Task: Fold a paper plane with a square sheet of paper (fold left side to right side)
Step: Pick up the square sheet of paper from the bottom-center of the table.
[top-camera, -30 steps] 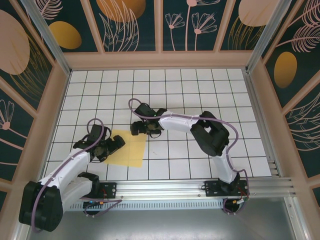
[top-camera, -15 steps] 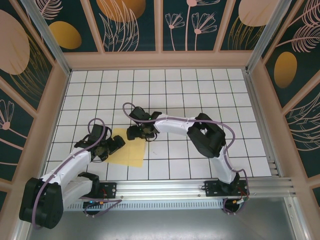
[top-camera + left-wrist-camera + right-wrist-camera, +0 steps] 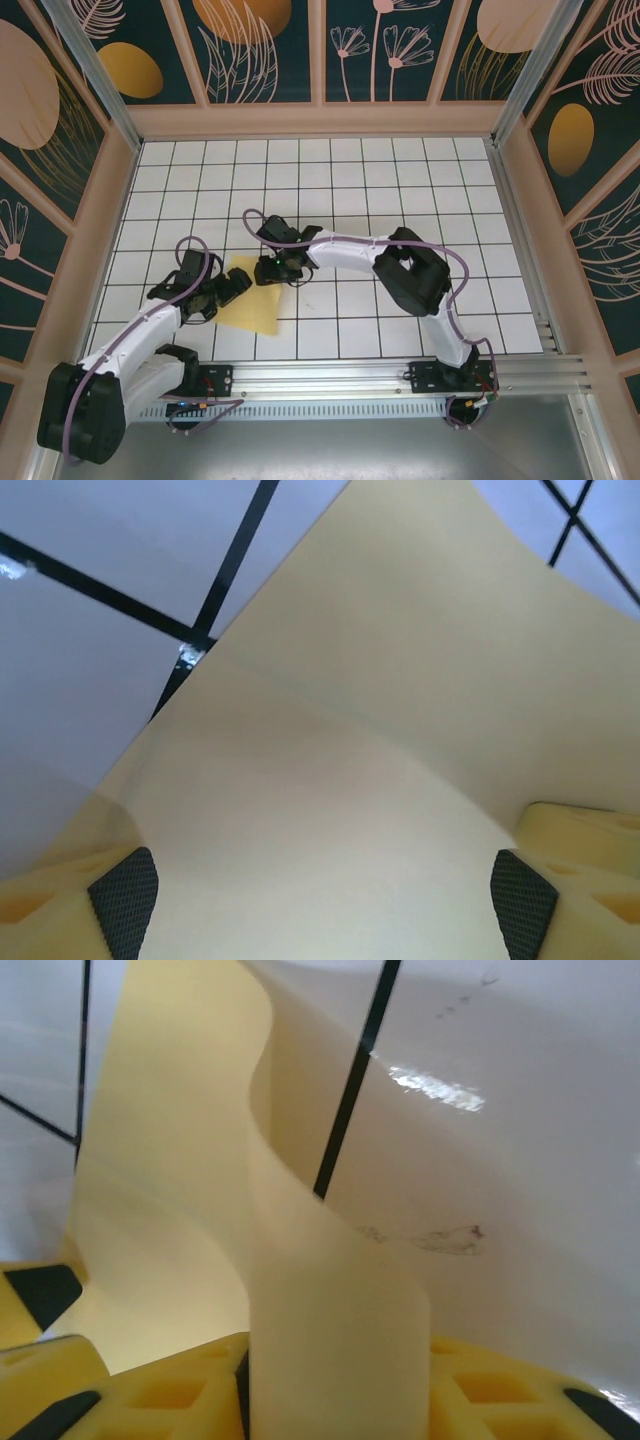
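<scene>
The square sheet of paper (image 3: 260, 308), plain yellow, lies on the white grid tiles between the two arms. My left gripper (image 3: 226, 290) sits low over its left edge. In the left wrist view its black pads (image 3: 125, 900) stand far apart with the paper (image 3: 330, 730) spread beneath them, so it is open. My right gripper (image 3: 272, 270) is at the sheet's far right corner. In the right wrist view a curled strip of the paper (image 3: 330, 1290) rises off the table between the yellow fingers (image 3: 500, 1390), pinched there. The paper plane is not formed.
The white tiled table (image 3: 400, 200) is ringed by low wooden walls (image 3: 320, 120). An aluminium rail (image 3: 380, 375) with the arm bases runs along the near edge. The right arm's elbow (image 3: 415, 270) stands right of the sheet.
My right gripper has moved left onto the sheet's far right corner and closed on it, and that edge now curls up. The left gripper has stayed open at the left edge.
</scene>
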You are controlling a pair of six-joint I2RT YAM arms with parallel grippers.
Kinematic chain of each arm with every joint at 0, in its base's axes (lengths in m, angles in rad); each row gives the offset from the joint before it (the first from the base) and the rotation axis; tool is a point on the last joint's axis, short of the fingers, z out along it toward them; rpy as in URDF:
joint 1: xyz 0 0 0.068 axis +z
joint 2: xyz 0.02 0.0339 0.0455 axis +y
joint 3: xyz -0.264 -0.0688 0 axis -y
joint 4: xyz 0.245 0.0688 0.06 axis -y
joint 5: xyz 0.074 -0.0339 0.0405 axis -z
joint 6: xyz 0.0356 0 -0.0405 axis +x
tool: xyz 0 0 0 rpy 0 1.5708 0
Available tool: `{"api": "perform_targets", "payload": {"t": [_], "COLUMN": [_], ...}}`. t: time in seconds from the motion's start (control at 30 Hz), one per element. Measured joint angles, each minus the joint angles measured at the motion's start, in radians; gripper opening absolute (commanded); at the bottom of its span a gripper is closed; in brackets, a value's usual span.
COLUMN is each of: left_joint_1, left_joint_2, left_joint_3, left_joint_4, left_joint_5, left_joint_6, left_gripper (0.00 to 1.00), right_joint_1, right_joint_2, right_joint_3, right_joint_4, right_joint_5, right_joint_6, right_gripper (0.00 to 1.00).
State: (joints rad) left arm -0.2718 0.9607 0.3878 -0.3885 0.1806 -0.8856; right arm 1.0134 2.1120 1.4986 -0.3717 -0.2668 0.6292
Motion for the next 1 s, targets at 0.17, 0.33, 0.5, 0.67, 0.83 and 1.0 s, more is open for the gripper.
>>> {"api": "perform_targets", "payload": {"t": [0.17, 0.33, 0.5, 0.67, 0.83, 1.0], "left_joint_1": [0.0, 0.0, 0.0, 0.0, 0.0, 0.0], "left_joint_2": [-0.006, 0.017, 0.039, 0.071, 0.132, 0.204], "left_joint_3": [0.082, 0.216, 0.296, 0.368, 0.462, 0.578], "left_joint_4": [-0.004, -0.003, 0.034, 0.111, 0.236, 0.348], "left_joint_5": [-0.006, -0.026, -0.031, 0.009, 0.122, 0.267], "left_joint_6": [0.006, 0.044, 0.097, 0.154, 0.201, 0.259], "left_gripper": [0.91, 0.94, 0.95, 0.96, 0.97, 0.96], "right_joint_1": [-0.031, -0.069, -0.136, -0.274, -0.467, -0.656], "right_joint_2": [-0.052, -0.127, -0.254, -0.422, -0.563, -0.652], "right_joint_3": [-0.073, -0.158, -0.291, -0.42, -0.479, -0.463], "right_joint_4": [0.063, 0.13, 0.207, 0.258, 0.271, 0.246], "right_joint_5": [-0.07, -0.119, -0.178, -0.276, -0.425, -0.565], "right_joint_6": [-0.002, -0.002, -0.026, -0.092, -0.206, -0.31], "right_gripper": [0.34, 0.33, 0.32, 0.32, 0.32, 0.32]}}
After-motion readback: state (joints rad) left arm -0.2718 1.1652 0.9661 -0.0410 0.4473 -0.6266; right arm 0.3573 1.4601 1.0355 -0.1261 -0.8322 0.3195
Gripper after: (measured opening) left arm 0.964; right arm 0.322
